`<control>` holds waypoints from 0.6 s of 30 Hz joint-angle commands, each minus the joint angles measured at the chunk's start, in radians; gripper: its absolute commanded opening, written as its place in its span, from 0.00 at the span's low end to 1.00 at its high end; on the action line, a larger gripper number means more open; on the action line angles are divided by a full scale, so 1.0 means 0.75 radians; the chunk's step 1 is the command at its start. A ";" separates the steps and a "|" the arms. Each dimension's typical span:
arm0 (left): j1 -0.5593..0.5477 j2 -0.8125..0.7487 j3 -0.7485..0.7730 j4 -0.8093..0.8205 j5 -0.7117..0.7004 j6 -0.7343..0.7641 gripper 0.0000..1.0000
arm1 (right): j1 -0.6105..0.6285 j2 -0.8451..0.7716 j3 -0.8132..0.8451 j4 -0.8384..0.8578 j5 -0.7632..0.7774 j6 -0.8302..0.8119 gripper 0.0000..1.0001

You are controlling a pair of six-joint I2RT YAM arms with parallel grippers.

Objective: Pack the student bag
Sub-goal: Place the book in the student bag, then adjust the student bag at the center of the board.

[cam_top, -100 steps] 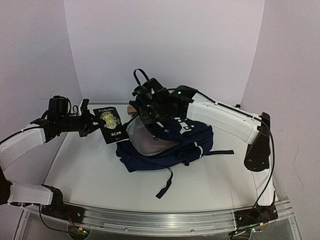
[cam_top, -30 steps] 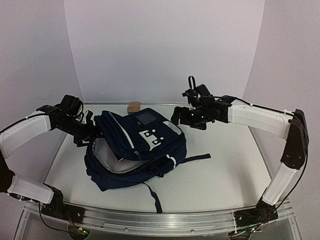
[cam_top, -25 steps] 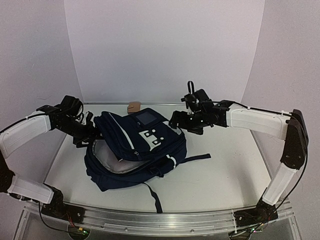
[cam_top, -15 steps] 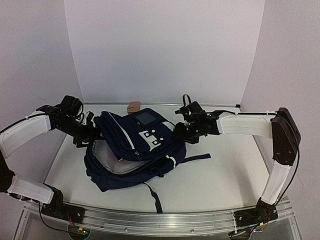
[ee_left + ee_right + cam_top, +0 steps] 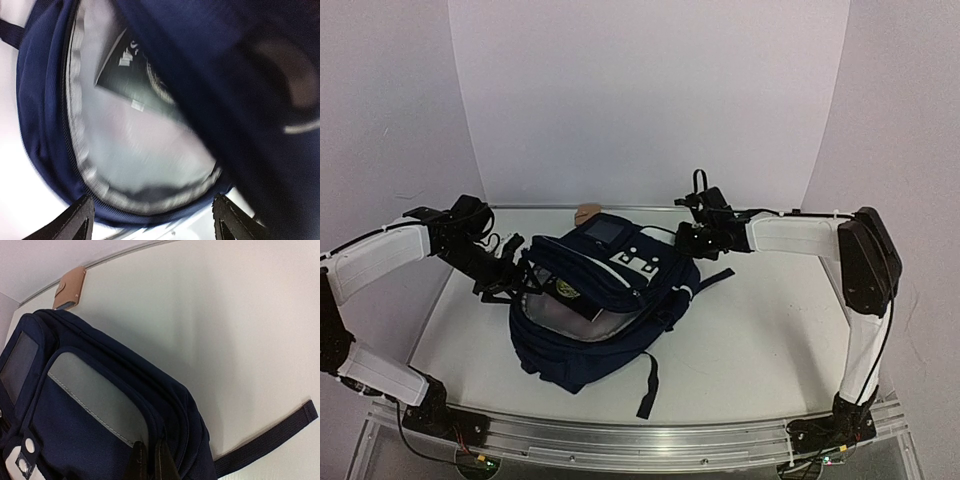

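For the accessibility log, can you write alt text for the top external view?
A navy backpack lies unzipped on a white table, with a dark booklet showing inside. The right gripper is shut on its far edge; the open left gripper sits at its mouth.

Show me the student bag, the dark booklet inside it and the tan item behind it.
student bag (image 5: pixel 582 350): top external view, navy lower panel.
dark booklet (image 5: pixel 132 70): left wrist view, middle of its cover.
tan item (image 5: pixel 70 287): right wrist view, its flat top face.
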 commanded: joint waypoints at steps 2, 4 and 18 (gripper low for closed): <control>-0.057 0.028 0.120 -0.130 0.205 0.143 0.81 | -0.191 0.139 0.174 0.000 0.230 -0.217 0.00; -0.073 0.038 0.132 -0.162 0.223 0.168 0.80 | -0.221 0.184 0.239 0.002 0.226 -0.262 0.00; -0.038 0.153 0.095 0.664 0.167 -0.270 0.87 | -0.226 -0.174 0.047 -0.087 -0.109 -0.278 0.91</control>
